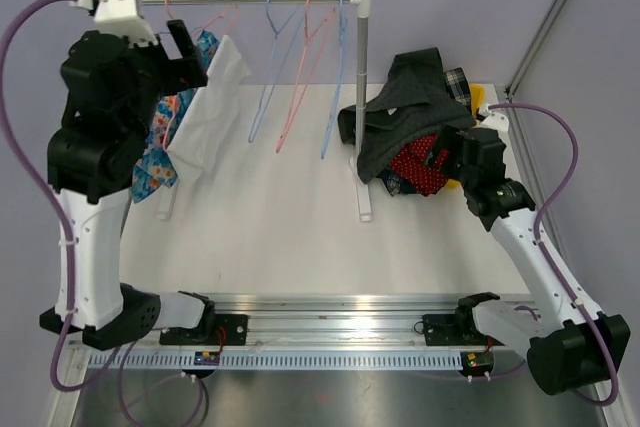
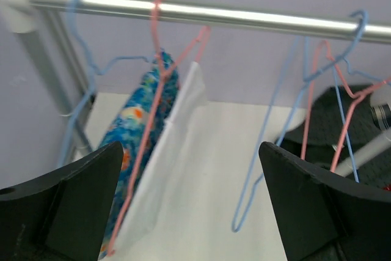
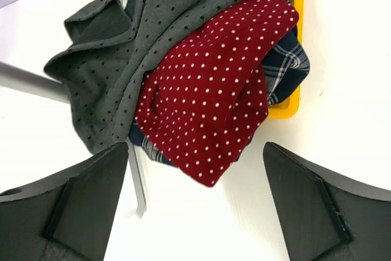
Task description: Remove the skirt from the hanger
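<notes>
Pink hanger [image 2: 161, 70] hooks the rail [image 2: 244, 16], clearest from left wrist.

table [image 1: 280, 237]: white | on it: rack [image 1: 362, 97], yellow tray [image 1: 478, 95] with clothes pile [image 1: 420, 117]

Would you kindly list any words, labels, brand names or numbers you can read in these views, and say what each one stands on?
No text can be read in any view.
Small board on the front rail: too small to show any marking.
Red garment, grey garment, blue floral garment: patterns only, no lettering.
White garment: plain.
</notes>
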